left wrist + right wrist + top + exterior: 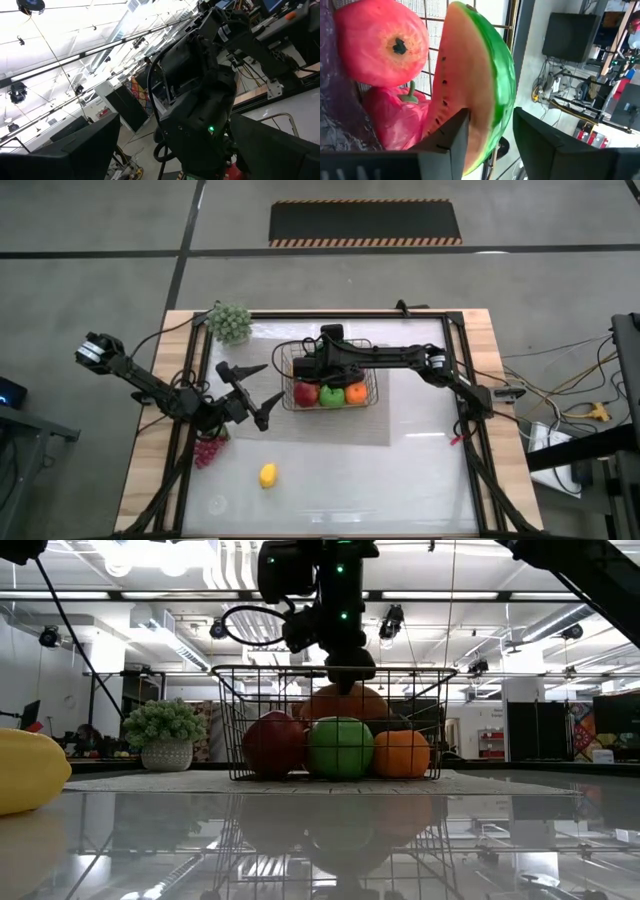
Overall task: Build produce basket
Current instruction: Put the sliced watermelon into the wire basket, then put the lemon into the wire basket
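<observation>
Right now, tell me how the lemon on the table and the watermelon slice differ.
The lemon lies loose on the bare table, outside the basket; the watermelon slice is inside the basket. Nothing touches the lemon; the right end effector straddles the slice, its fingers either side of it. The lemon is plain yellow and rounded; the slice is a red wedge with green rind. Both are toy produce.
</observation>
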